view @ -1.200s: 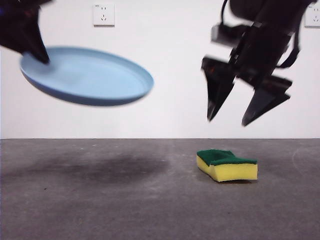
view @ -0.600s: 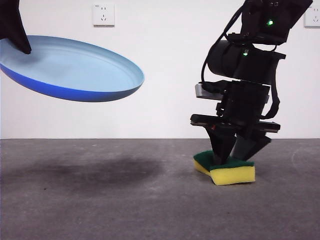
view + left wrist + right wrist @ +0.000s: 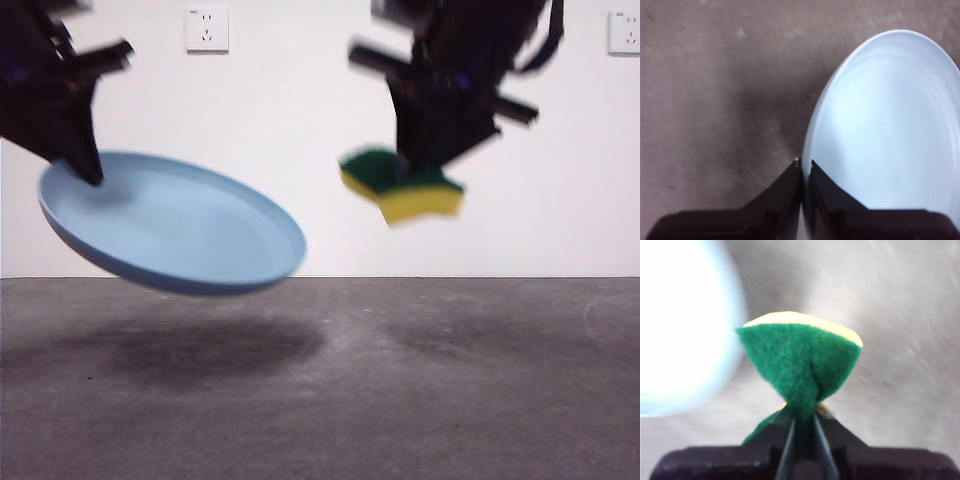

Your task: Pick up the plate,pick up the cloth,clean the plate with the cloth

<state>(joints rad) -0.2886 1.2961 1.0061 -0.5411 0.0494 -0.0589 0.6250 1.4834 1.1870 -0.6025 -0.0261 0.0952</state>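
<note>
My left gripper is shut on the rim of the light-blue plate and holds it tilted in the air at the left of the front view. The left wrist view shows its jaws pinching the plate's edge. My right gripper is shut on the cloth, a yellow sponge with a green scouring layer, and holds it high at centre right, apart from the plate. In the right wrist view the sponge is squeezed between the jaws, and the plate shows blurred beyond it.
The grey table lies under both arms, with the plate's shadow on it. A white wall with two sockets stands behind.
My right gripper has closed on the sponge and lifted it off the table, up and to the left. My left gripper has lowered the plate and tilted it more.
</note>
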